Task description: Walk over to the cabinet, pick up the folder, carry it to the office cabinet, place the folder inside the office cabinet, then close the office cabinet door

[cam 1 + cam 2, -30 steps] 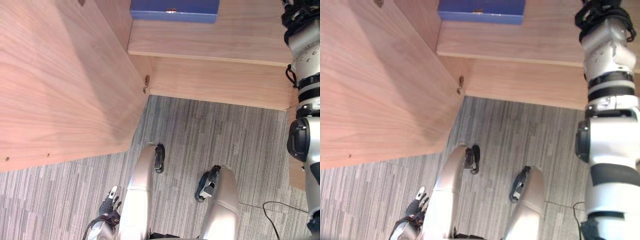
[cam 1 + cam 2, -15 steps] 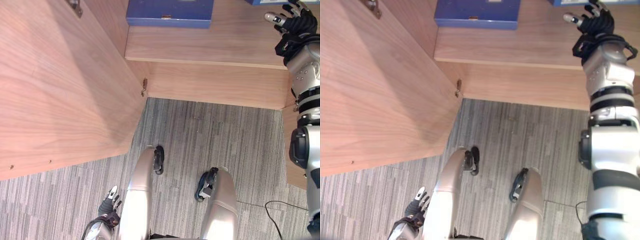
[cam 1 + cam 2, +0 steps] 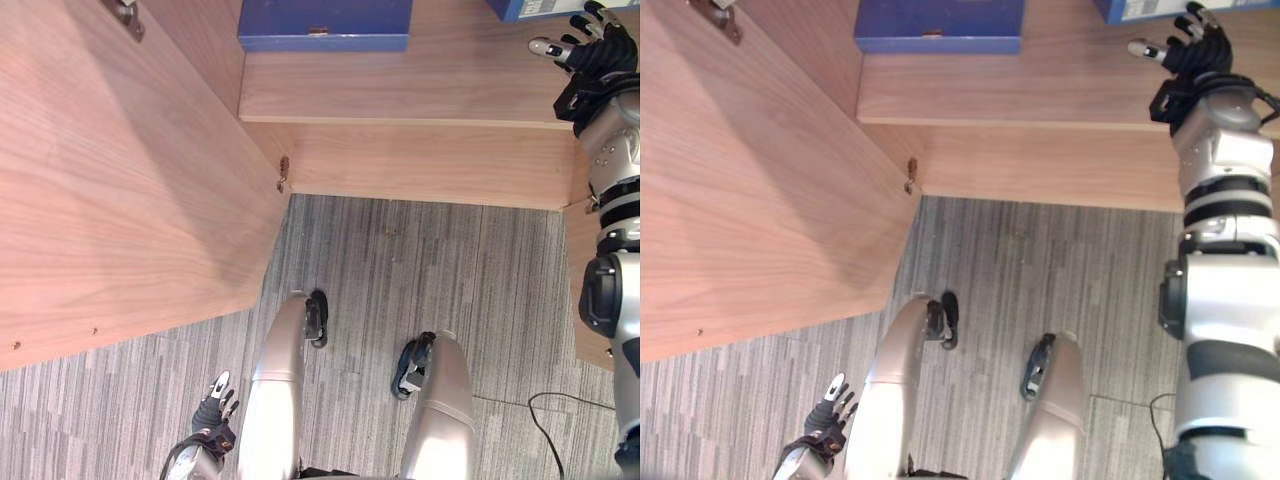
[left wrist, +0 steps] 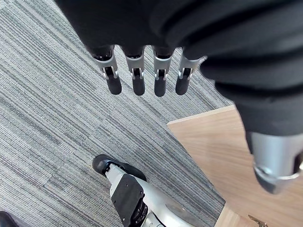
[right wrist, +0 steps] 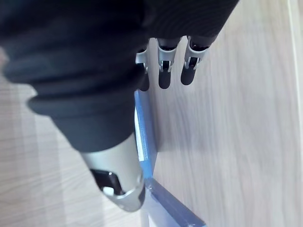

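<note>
A blue folder (image 3: 325, 25) lies flat on the wooden shelf (image 3: 400, 95) inside the office cabinet. At the shelf's right end is a second blue folder with a white label (image 3: 528, 8). My right hand (image 3: 590, 55) is raised over the shelf just in front of that labelled folder, fingers straight and holding nothing. The right wrist view shows its fingers (image 5: 164, 75) above a blue folder edge (image 5: 144, 125) on the wood. Low beside my leg hangs my left hand (image 3: 212, 425), open over the carpet, with its fingers (image 4: 137, 78) straight.
The cabinet door (image 3: 120, 190) stands swung open on the left, with a hinge (image 3: 284, 172) at its inner edge. A wooden cabinet side (image 3: 590, 300) runs along the right. Grey striped carpet (image 3: 400, 270) lies below the shelf.
My right hand has drawn back along the shelf into view, clear of the labelled folder. The whole picture has shifted a little, so the camera moved. The left hand stays low.
</note>
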Robot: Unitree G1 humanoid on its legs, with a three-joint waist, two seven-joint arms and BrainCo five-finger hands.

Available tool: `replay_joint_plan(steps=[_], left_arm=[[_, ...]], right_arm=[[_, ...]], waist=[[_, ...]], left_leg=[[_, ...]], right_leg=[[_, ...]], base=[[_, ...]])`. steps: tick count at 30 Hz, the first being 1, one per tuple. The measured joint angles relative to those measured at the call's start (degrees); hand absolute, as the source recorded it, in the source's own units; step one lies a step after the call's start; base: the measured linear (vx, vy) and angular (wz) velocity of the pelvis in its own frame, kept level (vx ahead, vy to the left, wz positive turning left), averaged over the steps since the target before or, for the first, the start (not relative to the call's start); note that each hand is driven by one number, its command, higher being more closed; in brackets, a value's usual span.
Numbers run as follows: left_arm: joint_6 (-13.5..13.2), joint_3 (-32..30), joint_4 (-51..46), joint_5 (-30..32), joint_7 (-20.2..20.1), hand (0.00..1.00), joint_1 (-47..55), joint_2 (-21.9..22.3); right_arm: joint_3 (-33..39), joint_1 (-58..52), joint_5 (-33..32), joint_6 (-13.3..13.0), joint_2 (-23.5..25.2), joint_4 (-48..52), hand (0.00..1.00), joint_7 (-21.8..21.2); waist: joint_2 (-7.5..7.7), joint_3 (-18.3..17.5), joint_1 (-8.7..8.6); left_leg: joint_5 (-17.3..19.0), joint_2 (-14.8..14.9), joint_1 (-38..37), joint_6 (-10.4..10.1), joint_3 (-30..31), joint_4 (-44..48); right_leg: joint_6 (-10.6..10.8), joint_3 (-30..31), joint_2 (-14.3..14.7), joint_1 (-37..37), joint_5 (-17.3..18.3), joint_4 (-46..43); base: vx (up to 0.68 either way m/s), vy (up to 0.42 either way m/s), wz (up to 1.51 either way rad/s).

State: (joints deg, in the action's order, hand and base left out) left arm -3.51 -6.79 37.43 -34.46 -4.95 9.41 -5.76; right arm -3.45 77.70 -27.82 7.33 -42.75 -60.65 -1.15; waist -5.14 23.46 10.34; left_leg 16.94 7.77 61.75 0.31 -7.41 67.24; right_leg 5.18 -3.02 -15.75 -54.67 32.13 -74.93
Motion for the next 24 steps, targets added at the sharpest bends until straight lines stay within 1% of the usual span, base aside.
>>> replay_joint_plan(steps=[1,3,4,5,6,8,11,16,18,24], left_arm=[[-0.03,0.0,0.0,0.0,0.0,0.0,0.0,0.02],[-0.07,0.0,0.05,0.0,0.0,0.0,0.0,0.06],[-0.1,0.0,0.05,0.0,0.01,0.0,0.0,0.12],[-0.23,0.0,0.04,0.01,0.04,0.0,0.0,0.23],[-0.3,-0.08,0.05,0.04,0.04,0.0,0.0,0.34],[-0.42,-0.65,0.04,0.18,0.07,0.0,0.0,1.1],[-0.42,-1.32,0.05,0.2,0.07,0.0,0.0,1.5],[-0.49,-1.45,-0.07,0.2,0.1,0.0,0.0,1.71],[-0.64,-1.54,-0.47,0.2,0.17,0.0,0.0,1.88],[-1.13,-3.21,-1.47,0.2,0.23,0.0,-0.03,3.37]], right_arm=[[0.0,0.0,0.06,0.0,0.0,0.05,0.0,0.0],[-0.14,0.0,2.55,0.0,0.1,0.21,0.0,0.02],[-0.16,0.0,4.8,-0.03,0.21,0.35,0.0,0.03],[-0.18,0.0,9.3,-0.13,0.24,0.6,0.0,0.05],[-0.18,0.0,11.56,-0.13,0.24,0.8,0.0,0.02],[-0.18,0.0,20.62,-0.14,0.24,2.16,0.0,-0.43],[-0.18,0.01,25.86,-0.15,0.41,3.24,0.0,-1.17],[-0.17,0.02,26.97,-0.18,1.31,4.79,0.0,-0.66],[-0.1,0.29,26.73,-0.74,1.33,5.4,0.0,-0.06],[-0.09,0.28,26.65,-0.89,1.65,5.39,0.0,0.23]], waist=[[0.0,0.0,0.0],[0.0,0.0,0.06],[0.0,0.0,0.11],[0.0,0.0,0.17],[0.0,0.0,0.16],[0.0,0.0,-0.05],[0.0,0.0,-0.17],[0.01,0.01,-0.16],[0.02,0.02,0.0],[0.06,0.09,-0.09]], left_leg=[[0.0,0.03,0.0,0.0,0.0,0.01],[0.0,0.15,0.0,0.0,0.0,0.04],[0.0,0.3,0.02,0.0,0.0,0.08],[0.0,0.46,0.03,0.0,-0.01,0.09],[0.0,0.49,0.03,0.0,-0.01,0.09],[0.0,0.54,0.06,-0.01,-0.03,0.08],[0.0,0.56,0.2,-0.01,-0.07,0.06],[0.0,0.55,0.82,-0.01,-0.18,0.09],[-0.02,0.56,1.65,-0.02,-0.37,0.35],[-0.02,0.57,2.3,0.0,-1.11,0.79]], right_leg=[[0.0,0.0,0.03,0.0,-0.02,0.0],[-0.03,0.0,0.13,0.0,-0.07,0.0],[0.0,0.01,0.28,-0.03,-0.13,0.01],[0.08,0.03,0.43,-0.08,-0.21,0.04],[0.08,0.03,0.45,-0.1,-0.22,0.04],[0.06,0.05,0.49,-0.18,-0.24,0.03],[0.06,0.11,0.52,-0.38,-0.24,0.0],[0.07,0.29,0.49,-1.15,-0.24,-0.17],[0.07,0.62,0.44,-2.27,-0.24,-0.7],[0.09,1.67,0.36,-3.76,-0.23,-1.74]], base=[[-0.03,-0.001,-0.02],[-0.03,-0.004,-0.03],[-0.03,-0.007,-0.05],[-0.03,-0.007,-0.05],[-0.03,-0.007,-0.04],[0.0,0.0,0.0],[0.0,0.0,0.0],[0.0,0.0,0.0],[-0.02,-0.002,0.0],[-0.04,-0.004,-0.03]])
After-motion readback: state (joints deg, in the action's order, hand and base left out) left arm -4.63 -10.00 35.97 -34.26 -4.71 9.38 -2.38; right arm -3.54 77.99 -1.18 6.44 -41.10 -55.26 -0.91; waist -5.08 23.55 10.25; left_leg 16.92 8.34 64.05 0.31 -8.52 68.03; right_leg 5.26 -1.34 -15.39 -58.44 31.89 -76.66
